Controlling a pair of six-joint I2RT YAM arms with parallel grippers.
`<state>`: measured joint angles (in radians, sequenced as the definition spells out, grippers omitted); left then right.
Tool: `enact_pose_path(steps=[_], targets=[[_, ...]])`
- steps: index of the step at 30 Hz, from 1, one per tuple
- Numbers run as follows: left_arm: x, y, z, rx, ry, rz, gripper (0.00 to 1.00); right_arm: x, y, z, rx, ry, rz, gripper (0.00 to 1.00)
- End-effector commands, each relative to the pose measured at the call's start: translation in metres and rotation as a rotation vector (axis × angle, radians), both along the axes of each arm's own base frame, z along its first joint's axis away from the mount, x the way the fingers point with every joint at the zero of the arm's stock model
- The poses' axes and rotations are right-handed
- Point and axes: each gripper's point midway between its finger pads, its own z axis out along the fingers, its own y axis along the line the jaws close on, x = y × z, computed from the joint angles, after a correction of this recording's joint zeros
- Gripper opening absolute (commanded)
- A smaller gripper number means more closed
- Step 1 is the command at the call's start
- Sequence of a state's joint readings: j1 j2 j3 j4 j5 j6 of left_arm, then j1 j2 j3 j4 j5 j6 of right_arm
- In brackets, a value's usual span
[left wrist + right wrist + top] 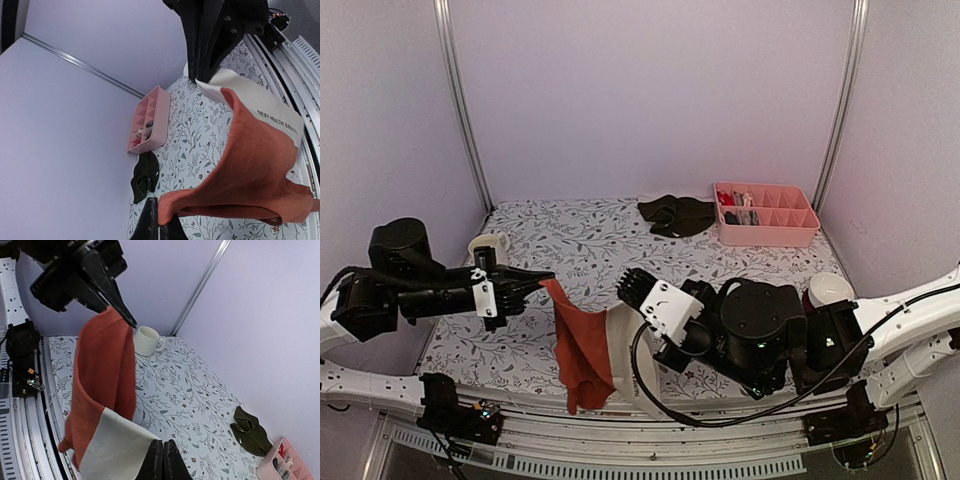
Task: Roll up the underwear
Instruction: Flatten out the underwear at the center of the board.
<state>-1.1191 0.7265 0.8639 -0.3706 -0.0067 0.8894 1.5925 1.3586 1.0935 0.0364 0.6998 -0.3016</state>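
The rust-red underwear [582,345] with a whitish waistband [623,350] hangs stretched between my two grippers, above the table's near edge. My left gripper [542,281] is shut on a red corner, which shows in the left wrist view [159,206]. My right gripper [623,314] is shut on the waistband's edge, which shows in the right wrist view [162,446]. The red cloth [260,170] sags between them [102,370]. The dark olive-black underwear [677,214] lies crumpled at the back of the table [145,175] [250,430]. I cannot pick out a whitish garment.
A pink divided tray [767,232] stands at the back right, next to the dark garment [150,125] [272,471]. A white mug [488,246] stands at the left edge [147,340]. A white rounded thing [830,288] sits behind the right arm. Purple walls enclose the flowered tablecloth [580,240].
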Motion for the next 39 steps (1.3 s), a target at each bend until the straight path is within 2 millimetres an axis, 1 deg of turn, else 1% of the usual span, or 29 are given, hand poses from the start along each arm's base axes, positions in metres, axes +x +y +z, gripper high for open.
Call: enact_pose_path(steps=[1,2,3,4,6,8,10,11,12,14,15,17,18,19,21,24,26,28,30,31,33,35,36,37,39], targets=[[0.002,0.011,-0.004,-0.025,-0.001,0.051,0.00,0.043,-0.012,0.013,0.029,-0.058,-0.236,0.02],[0.011,0.012,-0.011,-0.018,-0.015,0.101,0.00,0.057,-0.015,0.012,0.029,-0.051,-0.272,0.02],[0.021,0.012,-0.019,-0.004,-0.029,0.145,0.00,0.072,-0.016,0.007,0.029,-0.030,-0.304,0.02],[0.030,0.012,-0.030,0.017,-0.036,0.184,0.00,0.096,-0.022,0.001,0.019,-0.011,-0.348,0.02],[0.049,0.009,-0.055,0.088,-0.030,0.247,0.00,0.132,-0.028,-0.020,-0.004,0.044,-0.411,0.02],[0.073,0.010,-0.071,0.134,-0.003,0.297,0.00,0.164,-0.033,-0.043,-0.035,0.074,-0.477,0.02],[0.106,0.015,-0.086,0.177,0.021,0.347,0.00,0.195,-0.033,-0.061,-0.068,0.098,-0.523,0.02],[0.125,0.016,-0.096,0.202,0.020,0.382,0.00,0.212,-0.031,-0.082,-0.113,0.114,-0.547,0.02],[0.145,0.017,-0.105,0.227,0.014,0.423,0.00,0.231,-0.034,-0.098,-0.144,0.126,-0.584,0.02],[0.186,0.016,-0.130,0.289,0.029,0.495,0.00,0.271,-0.039,-0.125,-0.193,0.142,-0.654,0.01],[0.206,0.014,-0.140,0.313,0.048,0.523,0.00,0.291,-0.044,-0.135,-0.213,0.142,-0.694,0.01],[0.243,0.009,-0.161,0.348,0.085,0.588,0.00,0.326,-0.048,-0.155,-0.238,0.146,-0.742,0.02],[0.260,0.007,-0.173,0.365,0.094,0.624,0.00,0.342,-0.048,-0.152,-0.217,0.133,-0.761,0.02],[0.274,0.005,-0.180,0.375,0.094,0.651,0.00,0.355,-0.047,-0.155,-0.213,0.120,-0.769,0.02],[0.296,0.002,-0.194,0.398,0.094,0.690,0.00,0.378,-0.046,-0.155,-0.196,0.095,-0.767,0.02],[0.314,-0.001,-0.205,0.409,0.100,0.716,0.00,0.403,-0.044,-0.156,-0.180,0.069,-0.759,0.01],[0.322,-0.003,-0.206,0.409,0.104,0.736,0.00,0.416,-0.046,-0.160,-0.185,0.068,-0.747,0.01],[0.326,-0.004,-0.203,0.404,0.086,0.744,0.00,0.425,-0.050,-0.166,-0.197,0.069,-0.736,0.01],[0.328,-0.005,-0.197,0.389,0.067,0.740,0.00,0.429,-0.054,-0.173,-0.215,0.076,-0.719,0.02],[0.326,-0.007,-0.196,0.391,0.069,0.730,0.00,0.428,-0.055,-0.176,-0.223,0.080,-0.704,0.02],[0.320,-0.011,-0.195,0.400,0.080,0.697,0.00,0.423,-0.059,-0.176,-0.220,0.075,-0.682,0.02],[0.310,-0.016,-0.192,0.407,0.087,0.653,0.00,0.414,-0.063,-0.171,-0.218,0.058,-0.649,0.01],[0.306,-0.019,-0.190,0.411,0.091,0.634,0.00,0.409,-0.067,-0.162,-0.209,0.045,-0.635,0.02],[0.300,-0.021,-0.189,0.419,0.101,0.613,0.00,0.405,-0.069,-0.158,-0.207,0.042,-0.619,0.02],[0.288,-0.028,-0.189,0.435,0.124,0.563,0.00,0.398,-0.072,-0.154,-0.221,0.040,-0.574,0.02]])
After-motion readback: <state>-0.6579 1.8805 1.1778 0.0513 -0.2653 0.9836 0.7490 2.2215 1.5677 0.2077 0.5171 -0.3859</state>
